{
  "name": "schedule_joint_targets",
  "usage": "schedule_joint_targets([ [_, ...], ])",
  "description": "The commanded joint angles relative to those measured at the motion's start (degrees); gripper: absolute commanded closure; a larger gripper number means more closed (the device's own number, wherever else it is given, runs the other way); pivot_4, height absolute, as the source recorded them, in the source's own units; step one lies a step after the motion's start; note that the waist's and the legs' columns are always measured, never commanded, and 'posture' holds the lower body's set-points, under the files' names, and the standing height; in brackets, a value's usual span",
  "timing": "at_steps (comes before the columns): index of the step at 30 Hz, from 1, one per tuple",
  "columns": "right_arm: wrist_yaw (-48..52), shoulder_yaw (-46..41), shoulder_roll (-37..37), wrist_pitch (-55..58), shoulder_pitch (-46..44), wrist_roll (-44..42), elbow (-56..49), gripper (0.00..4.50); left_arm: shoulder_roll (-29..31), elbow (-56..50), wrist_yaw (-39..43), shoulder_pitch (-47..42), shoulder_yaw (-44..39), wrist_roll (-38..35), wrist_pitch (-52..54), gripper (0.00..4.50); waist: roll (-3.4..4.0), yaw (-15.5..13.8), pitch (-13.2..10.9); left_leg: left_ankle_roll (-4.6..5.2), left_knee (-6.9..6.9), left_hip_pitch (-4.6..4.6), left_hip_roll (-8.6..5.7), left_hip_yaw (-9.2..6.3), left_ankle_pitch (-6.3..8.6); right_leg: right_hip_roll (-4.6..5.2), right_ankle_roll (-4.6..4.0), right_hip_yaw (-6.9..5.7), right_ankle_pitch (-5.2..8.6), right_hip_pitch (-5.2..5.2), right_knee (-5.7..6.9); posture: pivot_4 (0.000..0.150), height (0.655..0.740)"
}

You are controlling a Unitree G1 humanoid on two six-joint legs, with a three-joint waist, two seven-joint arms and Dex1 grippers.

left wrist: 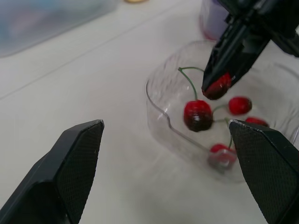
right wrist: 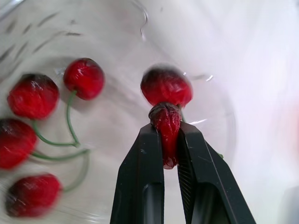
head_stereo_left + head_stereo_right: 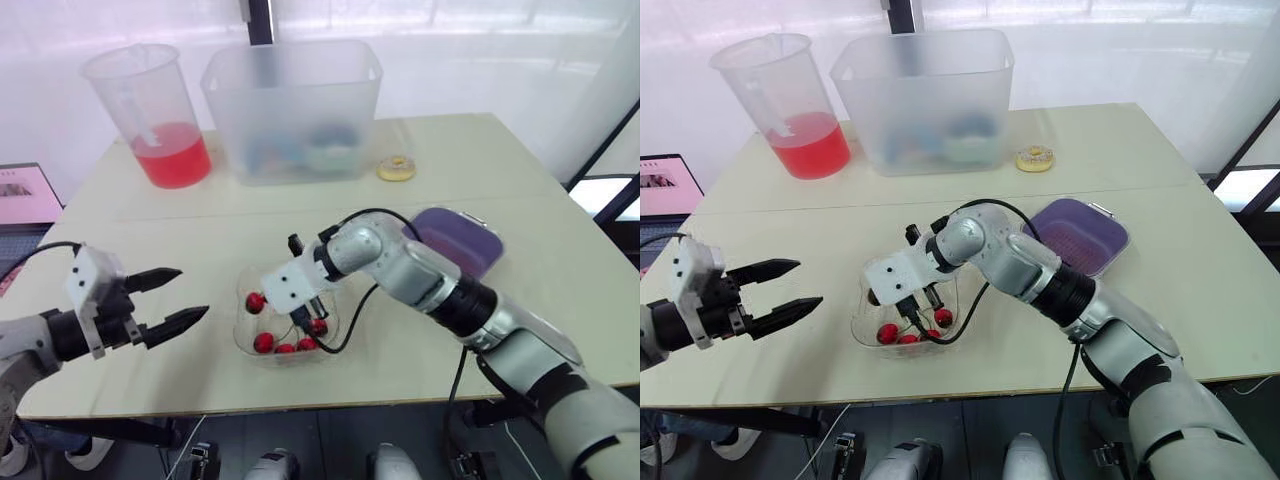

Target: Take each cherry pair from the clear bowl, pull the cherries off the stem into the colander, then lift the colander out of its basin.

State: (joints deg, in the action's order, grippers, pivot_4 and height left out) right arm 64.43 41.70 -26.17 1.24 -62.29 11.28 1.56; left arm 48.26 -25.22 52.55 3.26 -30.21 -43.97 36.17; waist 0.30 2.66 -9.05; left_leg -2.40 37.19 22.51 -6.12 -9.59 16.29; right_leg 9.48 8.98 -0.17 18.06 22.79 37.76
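Observation:
The clear bowl (image 3: 243,296) sits near the table's front edge and holds several red cherries (image 2: 32,95) on green stems. My right gripper (image 3: 312,322) reaches down into it, shut on one cherry (image 2: 166,119); its paired cherry (image 2: 167,86) hangs just beyond the fingertips. My left gripper (image 3: 193,292) hovers open to the left of the bowl, a little above the table, with nothing between its fingers (image 1: 77,161). The purple colander (image 3: 455,240) rests in its basin to the right of the bowl, behind my right arm.
At the back stand a pitcher (image 3: 150,115) with red liquid and a large frosted tub (image 3: 292,105). A small yellow ring (image 3: 397,168) lies beside the tub. A screen (image 3: 25,195) sits off the table's left edge.

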Motion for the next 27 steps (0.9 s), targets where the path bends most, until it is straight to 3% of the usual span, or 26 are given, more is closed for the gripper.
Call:
schedule_joint_targets([
  [1,-7.98,-3.69,-0.78,-20.43,-2.26,5.67,0.93,4.48,-1.75,0.81,-4.73,-6.26,-2.27,-10.19,5.01,0.00,-0.01,-0.03,0.01,0.00,0.01,-0.01,0.00,-0.01,0.00,-0.01,0.00,0.00,0.00,0.00,0.02,0.150,0.7400],
  [6,-19.67,-7.70,0.70,-35.93,-4.01,11.83,7.62,4.48,-3.81,4.81,-12.64,-16.15,-0.90,-18.28,10.80,0.00,-0.10,0.33,0.02,-0.02,0.05,-0.01,-0.03,-0.07,-0.01,-0.01,0.00,-0.03,0.00,-0.04,0.16,0.150,0.7400],
  [14,-21.43,-11.32,1.10,-43.33,-5.30,10.33,10.85,4.48,-3.59,8.56,-16.95,-27.55,2.49,-28.97,18.49,0.00,-0.16,1.46,0.01,-0.05,0.01,-0.03,-0.03,-0.24,-0.04,-0.06,0.01,-0.14,0.00,-0.11,0.26,0.150,0.7400],
  [23,-23.42,-12.96,2.27,-45.61,-4.98,12.51,11.19,4.48,-3.06,8.88,-16.70,-31.44,7.77,-29.16,20.42,0.00,-0.17,1.41,0.01,-0.06,-0.02,-0.03,-0.02,-0.15,-0.04,-0.09,0.01,-0.06,0.00,-0.03,0.27,0.150,0.7400],
  [26,-23.34,-13.18,2.08,-45.67,-4.57,12.59,11.26,4.50,-3.67,9.94,-18.06,-32.67,7.51,-30.25,20.67,0.89,-0.17,1.42,0.01,-0.06,-0.02,-0.03,-0.02,-0.14,-0.04,-0.09,0.01,-0.05,0.00,-0.03,0.27,0.150,0.7400],
  [27,-23.30,-13.27,1.96,-45.71,-4.45,12.55,11.24,4.50,-3.77,10.24,-18.46,-32.88,7.39,-30.45,20.69,1.42,-0.17,1.42,0.01,-0.06,-0.02,-0.03,-0.02,-0.14,-0.04,-0.09,0.01,-0.04,0.00,-0.03,0.27,0.150,0.7400],
])
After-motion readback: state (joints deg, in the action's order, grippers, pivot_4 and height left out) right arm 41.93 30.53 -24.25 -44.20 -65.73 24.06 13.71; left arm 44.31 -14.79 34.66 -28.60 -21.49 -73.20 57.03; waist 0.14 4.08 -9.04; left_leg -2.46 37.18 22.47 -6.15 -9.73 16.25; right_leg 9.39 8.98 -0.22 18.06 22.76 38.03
